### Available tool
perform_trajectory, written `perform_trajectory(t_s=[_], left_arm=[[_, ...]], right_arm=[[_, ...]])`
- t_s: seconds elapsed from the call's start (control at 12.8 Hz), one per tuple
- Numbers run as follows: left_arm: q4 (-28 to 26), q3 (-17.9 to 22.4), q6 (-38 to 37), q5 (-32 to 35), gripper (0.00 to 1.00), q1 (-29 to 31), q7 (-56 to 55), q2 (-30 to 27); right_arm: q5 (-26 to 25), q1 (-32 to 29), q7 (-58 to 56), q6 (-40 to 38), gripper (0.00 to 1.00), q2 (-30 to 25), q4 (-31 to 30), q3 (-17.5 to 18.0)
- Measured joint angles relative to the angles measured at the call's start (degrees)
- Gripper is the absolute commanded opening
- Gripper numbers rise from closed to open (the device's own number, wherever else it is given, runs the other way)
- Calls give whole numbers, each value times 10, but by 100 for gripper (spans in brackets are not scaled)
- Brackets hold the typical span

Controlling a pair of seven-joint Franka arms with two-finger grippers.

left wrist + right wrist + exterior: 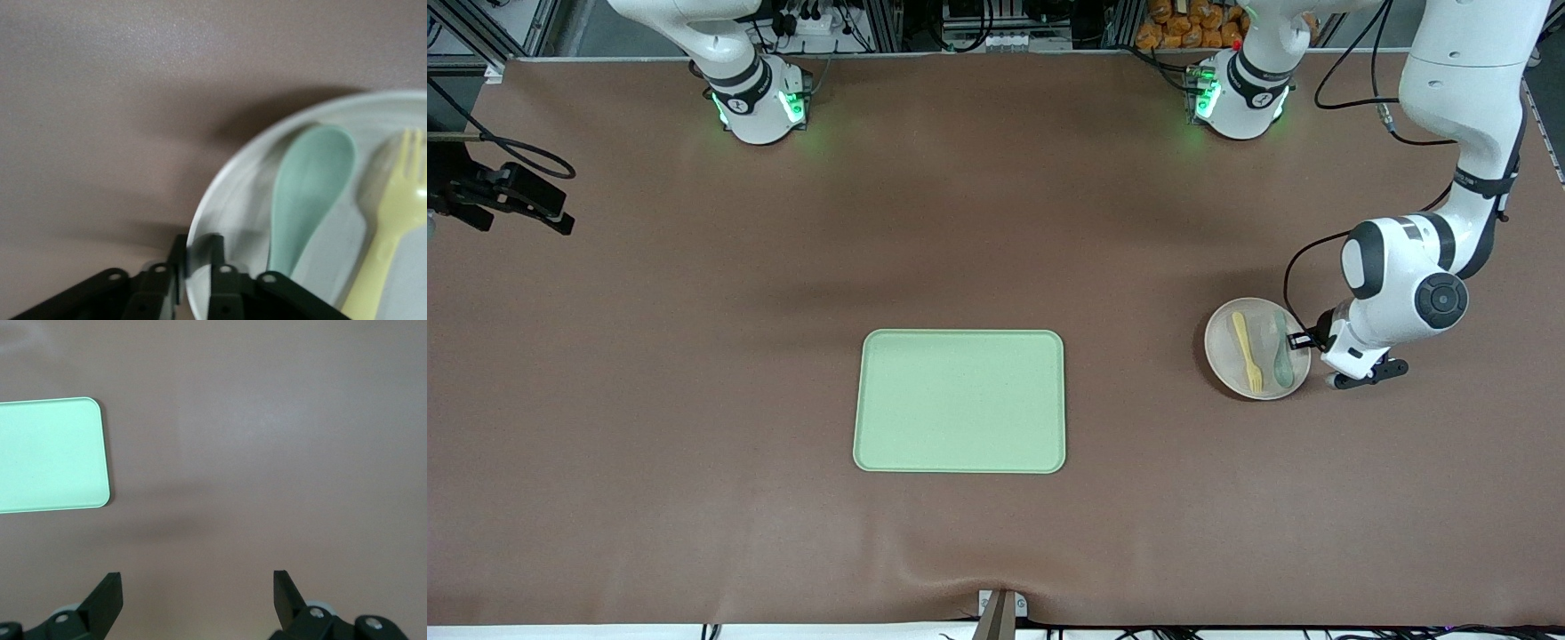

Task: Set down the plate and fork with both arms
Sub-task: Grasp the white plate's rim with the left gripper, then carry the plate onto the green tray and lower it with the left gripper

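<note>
Left gripper [195, 267] is closing on the rim of the plate [1232, 364] at the left arm's end of the table, fork [1246, 349] and spoon [1281, 354] lying in it, so the next move should lift it level toward the tray [960, 400], while the right gripper [198, 597] waits, jaws apart.

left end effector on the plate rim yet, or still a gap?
Still a gap. The left wrist view shows the left end effector with one finger on each side of the plate rim, still closing on it.
</note>
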Motion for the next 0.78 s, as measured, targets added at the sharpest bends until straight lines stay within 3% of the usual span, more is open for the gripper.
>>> perform_trajectory(t_s=[0.39, 0.78], left_arm=[[11, -30, 11, -41, 0, 0, 5, -4], [86, -103, 13, -114, 0, -3, 3, -12]], right_arm=[[0, 0, 0, 0, 100, 0, 0, 0], [0, 0, 0, 0, 100, 0, 0, 0]])
